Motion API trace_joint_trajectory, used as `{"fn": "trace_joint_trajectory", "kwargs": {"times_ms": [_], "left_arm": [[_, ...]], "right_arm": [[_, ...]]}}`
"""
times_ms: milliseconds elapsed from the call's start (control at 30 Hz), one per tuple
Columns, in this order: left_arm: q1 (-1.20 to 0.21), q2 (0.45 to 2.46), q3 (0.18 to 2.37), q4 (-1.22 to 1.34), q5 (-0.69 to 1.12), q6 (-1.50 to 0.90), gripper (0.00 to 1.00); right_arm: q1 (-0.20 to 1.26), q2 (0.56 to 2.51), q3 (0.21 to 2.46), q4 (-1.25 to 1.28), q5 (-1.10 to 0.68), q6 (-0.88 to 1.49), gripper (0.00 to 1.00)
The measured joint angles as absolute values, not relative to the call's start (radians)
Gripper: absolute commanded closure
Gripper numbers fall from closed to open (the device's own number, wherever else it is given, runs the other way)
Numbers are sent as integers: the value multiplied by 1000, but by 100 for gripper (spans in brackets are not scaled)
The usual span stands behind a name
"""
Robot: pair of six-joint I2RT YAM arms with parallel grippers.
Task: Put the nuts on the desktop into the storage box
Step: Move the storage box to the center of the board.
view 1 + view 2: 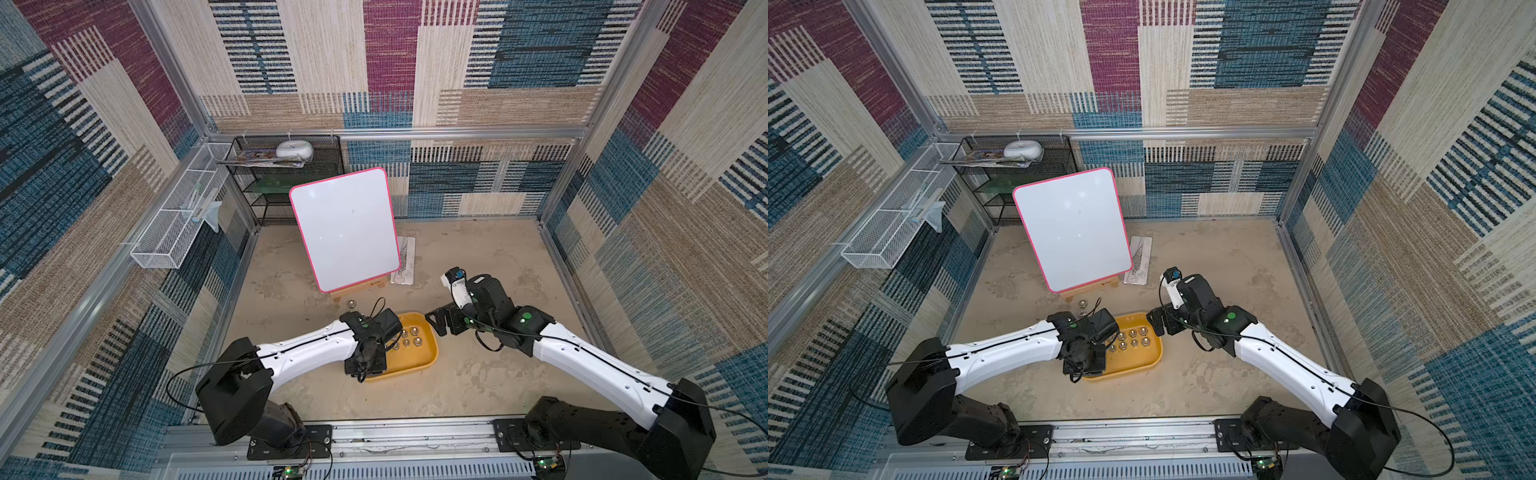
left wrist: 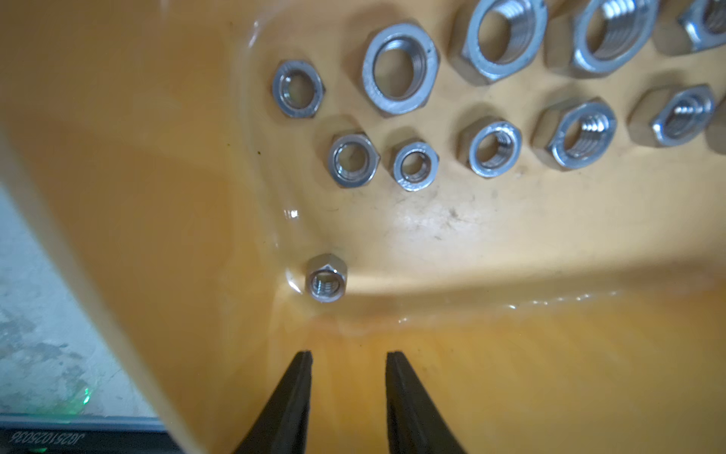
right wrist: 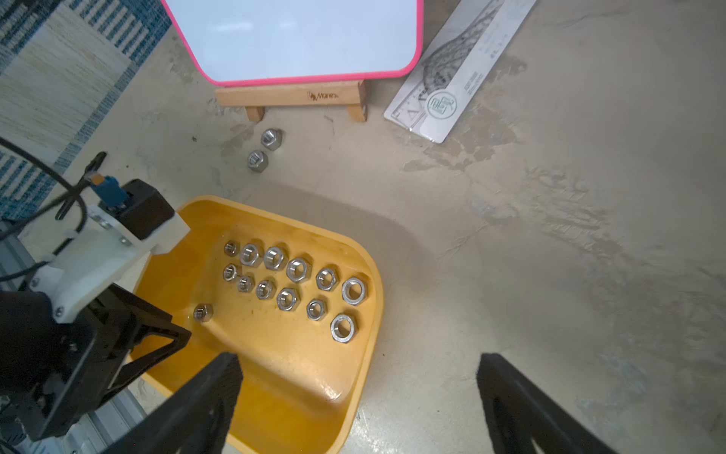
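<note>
Slippage threatens: two smooth nuts [image 3: 257,160] on the counter [image 3: 510,236] could squirt from a pinch; the rest lie in the storage box [image 3: 298,365]. Left gripper [image 2: 349,353] and right gripper [image 3: 358,359] hang parted, empty.

In both top views the left arm's black wrist [image 1: 368,332] covers one end of the shallow yellow-orange plastic tray [image 1: 419,361], hiding some of the small silver hex nuts [image 1: 414,331] inside. The left wrist view's edge crops another [image 2: 705,23].
</note>
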State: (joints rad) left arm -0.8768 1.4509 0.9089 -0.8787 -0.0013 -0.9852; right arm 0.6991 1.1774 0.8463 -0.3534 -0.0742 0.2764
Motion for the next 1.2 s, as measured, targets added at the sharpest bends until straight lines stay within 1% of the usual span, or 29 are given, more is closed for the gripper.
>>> {"fn": "trace_joint_trajectory", "kwargs": {"times_ms": [200,433,600,833,1000,1200], "left_arm": [[-877,1384,861,-876,-20,-999,62],[-876,1371,844,-869,-31,-1001,60],[-868,1371,847,-871,-34,-981,60],[-825,1370,857,-870,-33,-926,60],[-786,1365,908,-888,-36,-876,58],[-707,1364,1017,-919,-59,-824,57]], "right_arm": [[699,1266,788,-373,-131,283,1],[727,1300,701,-376,-139,348,1],[769,1279,655,-367,-125,398,1],[825,1197,601,-380,-86,485,1],[838,1171,621,-429,-62,511,1],[839,1196,785,-448,7,483,1]]}}
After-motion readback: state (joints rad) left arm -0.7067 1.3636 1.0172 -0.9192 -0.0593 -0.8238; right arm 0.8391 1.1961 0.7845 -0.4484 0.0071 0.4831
